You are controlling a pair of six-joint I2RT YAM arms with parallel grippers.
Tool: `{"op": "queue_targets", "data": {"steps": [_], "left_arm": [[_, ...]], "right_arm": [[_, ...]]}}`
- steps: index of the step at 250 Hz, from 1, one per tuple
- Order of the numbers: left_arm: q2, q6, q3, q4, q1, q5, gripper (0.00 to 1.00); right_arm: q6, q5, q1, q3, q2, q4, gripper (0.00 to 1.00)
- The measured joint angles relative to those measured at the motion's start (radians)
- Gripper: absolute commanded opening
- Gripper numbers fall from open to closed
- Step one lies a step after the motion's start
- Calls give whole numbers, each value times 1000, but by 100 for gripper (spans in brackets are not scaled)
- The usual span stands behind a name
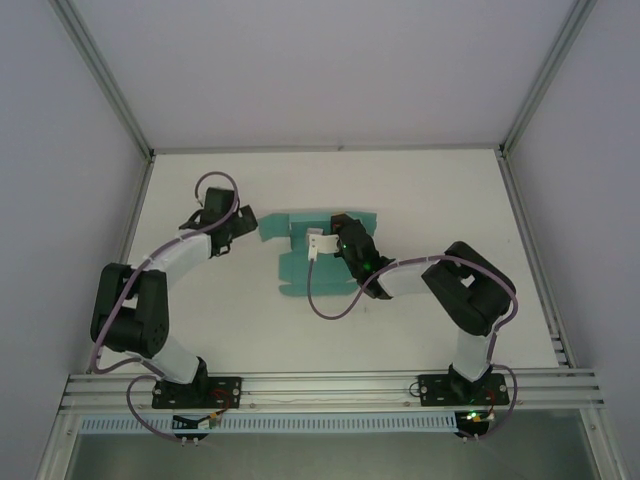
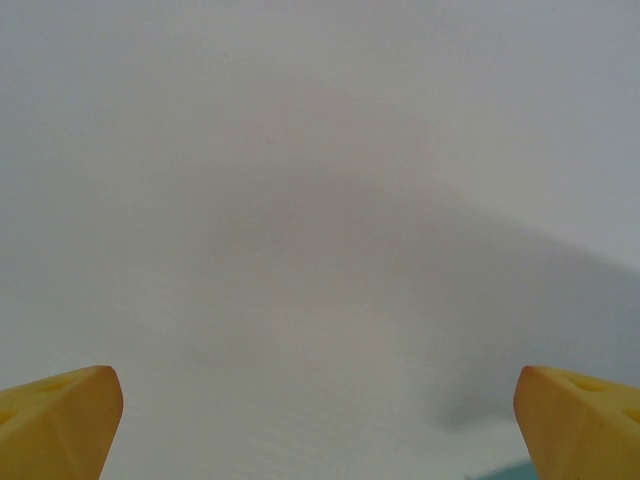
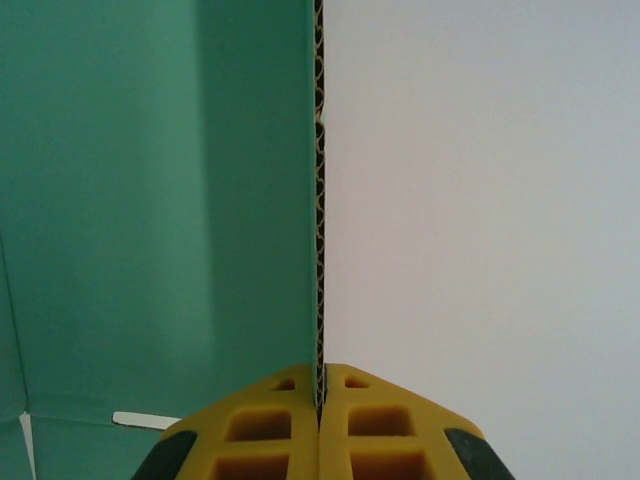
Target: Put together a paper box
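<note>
the box [image 1: 296, 272] lies near the middle of the table [image 1: 430, 200], a teal card sheet mostly spread flat, with flaps reaching out along its far edge and at its left end. the right gripper [image 1: 320, 243] sits over the sheet's far half, coming in from the right. in the right wrist view its yellow fingers [image 3: 262, 428] are pressed together on a panel of the box [image 3: 150, 200], whose corrugated edge runs straight up the frame from between the tips of the right gripper [image 3: 320, 398]; teal card lies to the left of that edge and bare white surface to the right. a fold line and a small pale slot show low on the teal side. the left gripper [image 1: 243, 221] is just beside the far left flap, and whether it touches the card cannot be told from above. in its own view the left gripper [image 2: 320, 425] stands wide, one yellow fingertip [image 2: 58, 420] in each lower corner with bare table between them, holding nothing; a thin sliver of teal shows at the bottom edge near the right-hand tip. the table is plain white and matte. pale grey walls [image 1: 330, 70] close it in on three sides, with metal posts in the far corners, and a slotted metal rail [image 1: 330, 384] along the near edge carries both arm bases.
</note>
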State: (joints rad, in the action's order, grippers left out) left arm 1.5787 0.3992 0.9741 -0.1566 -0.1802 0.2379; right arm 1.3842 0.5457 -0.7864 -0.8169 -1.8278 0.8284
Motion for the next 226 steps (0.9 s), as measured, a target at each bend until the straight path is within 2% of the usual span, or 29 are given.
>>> {"op": "queue_targets", "data": {"steps": [23, 63, 80, 97, 139, 178, 226], "left_arm": [[43, -6, 75, -22, 16, -13, 99], [130, -43, 166, -13, 19, -131, 86], [139, -64, 158, -11, 11, -190, 80], [135, -79, 130, -5, -2, -240, 69], [86, -96, 6, 29, -35, -375, 50], [42, -106, -70, 82, -67, -467, 47], [42, -143, -78, 154, -154, -468, 47]], "right_arm": [[-13, 0, 0, 0, 0, -13, 0], [-28, 1, 0, -2, 0, -30, 0], [-39, 1, 0, -4, 0, -37, 0], [-45, 2, 0, -5, 0, -41, 0], [-61, 6, 0, -11, 0, -48, 0], [-69, 17, 0, -18, 0, -63, 0], [-69, 23, 0, -18, 0, -67, 0]]}}
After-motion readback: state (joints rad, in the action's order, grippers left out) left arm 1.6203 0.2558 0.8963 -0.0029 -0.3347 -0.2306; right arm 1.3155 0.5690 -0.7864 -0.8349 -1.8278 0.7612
